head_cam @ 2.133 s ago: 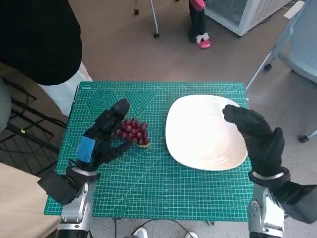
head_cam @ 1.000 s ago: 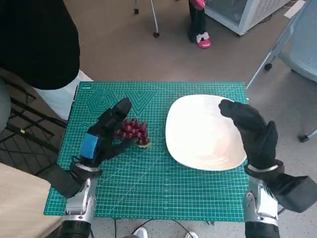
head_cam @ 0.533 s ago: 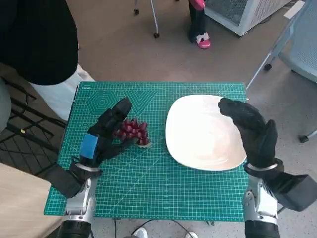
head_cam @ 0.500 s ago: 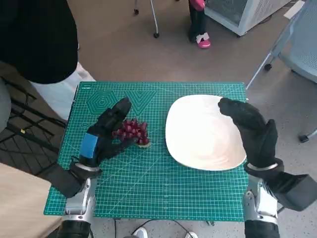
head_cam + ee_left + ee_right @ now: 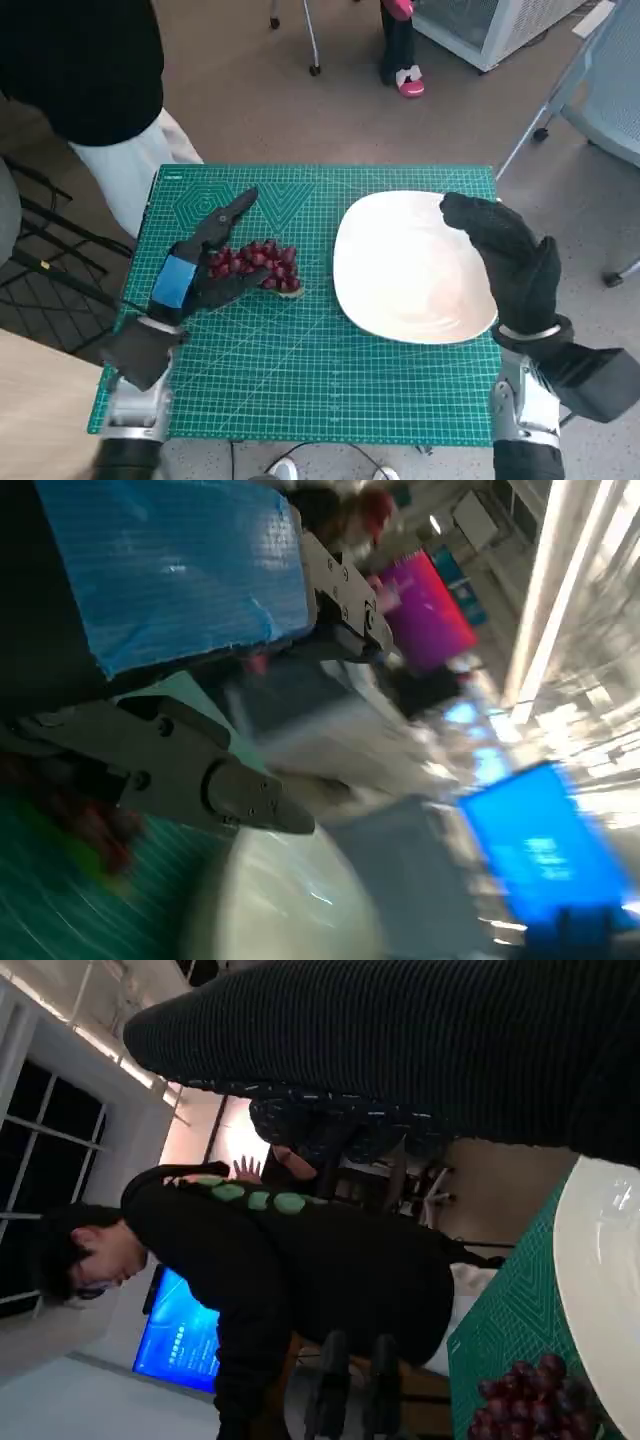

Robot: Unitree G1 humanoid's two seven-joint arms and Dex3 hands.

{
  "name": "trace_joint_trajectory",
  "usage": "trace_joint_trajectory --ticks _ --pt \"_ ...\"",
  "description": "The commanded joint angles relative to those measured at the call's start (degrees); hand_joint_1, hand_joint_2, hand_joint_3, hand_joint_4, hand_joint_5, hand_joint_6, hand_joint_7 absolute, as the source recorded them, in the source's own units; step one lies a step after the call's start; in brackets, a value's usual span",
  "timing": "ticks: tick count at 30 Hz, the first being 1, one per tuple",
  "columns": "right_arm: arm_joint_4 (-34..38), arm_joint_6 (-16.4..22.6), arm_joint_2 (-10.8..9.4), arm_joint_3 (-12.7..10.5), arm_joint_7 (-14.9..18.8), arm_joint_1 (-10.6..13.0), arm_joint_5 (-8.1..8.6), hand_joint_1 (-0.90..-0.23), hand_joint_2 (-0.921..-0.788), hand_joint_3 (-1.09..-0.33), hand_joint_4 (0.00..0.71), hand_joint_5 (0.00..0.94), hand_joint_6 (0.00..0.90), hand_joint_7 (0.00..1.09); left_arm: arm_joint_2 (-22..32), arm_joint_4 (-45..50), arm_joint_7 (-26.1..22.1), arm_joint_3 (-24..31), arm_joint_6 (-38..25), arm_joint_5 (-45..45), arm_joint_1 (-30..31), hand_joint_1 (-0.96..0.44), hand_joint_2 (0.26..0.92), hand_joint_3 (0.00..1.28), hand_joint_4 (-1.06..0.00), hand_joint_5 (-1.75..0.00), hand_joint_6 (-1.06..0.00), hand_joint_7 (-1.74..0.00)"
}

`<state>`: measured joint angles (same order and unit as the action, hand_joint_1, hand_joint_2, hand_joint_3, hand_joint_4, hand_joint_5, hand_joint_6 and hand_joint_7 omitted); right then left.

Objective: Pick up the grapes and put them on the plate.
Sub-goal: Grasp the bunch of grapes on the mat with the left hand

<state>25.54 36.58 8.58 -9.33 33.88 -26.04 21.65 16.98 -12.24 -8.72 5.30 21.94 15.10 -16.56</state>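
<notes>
A bunch of dark red grapes (image 5: 258, 264) lies on the green cutting mat (image 5: 300, 370), left of the big white plate (image 5: 400, 270). My left hand (image 5: 192, 268) hovers at the bunch's left side; one finger stretches past its far side and the thumb runs along its near side, with the grapes between them on the mat. The blurred left wrist view shows those black fingers (image 5: 200, 780) over red grapes (image 5: 75, 815) beside the plate (image 5: 290, 905). My gloved right hand (image 5: 507, 262) hovers over the plate's right rim, holding nothing. The right wrist view catches the grapes (image 5: 530, 1400) and the plate's edge (image 5: 600, 1280).
A person in a black top and white trousers (image 5: 90, 80) stands at the table's far left corner and also shows in the right wrist view as a person (image 5: 280, 1250). A pink shoe (image 5: 411, 86) and chair legs (image 5: 312, 45) are on the floor beyond the table.
My left hand has slid left and flattened, uncovering more of the bunch; the grapes stay put. The person at far left has shifted. My right hand has barely moved.
</notes>
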Motion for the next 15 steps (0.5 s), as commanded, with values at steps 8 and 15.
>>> trace_joint_trajectory --ticks 8,15 --pt "1.57 -0.69 0.11 -0.03 0.78 -0.46 0.13 -0.634 -0.921 -0.791 0.349 0.000 0.159 0.07 4.45 12.15 -1.79 -9.44 -22.68 27.29 -1.26 -0.29 0.696 0.00 -0.01 0.00 -0.17 -0.01" --pt "1.13 -0.76 0.40 -0.21 1.01 -0.36 0.31 -0.627 -0.921 -0.796 0.347 0.000 0.156 0.07 4.53 11.22 -5.22 -12.02 -28.73 27.37 -3.15 -0.32 0.697 0.00 -0.03 -0.01 -0.20 -0.02"
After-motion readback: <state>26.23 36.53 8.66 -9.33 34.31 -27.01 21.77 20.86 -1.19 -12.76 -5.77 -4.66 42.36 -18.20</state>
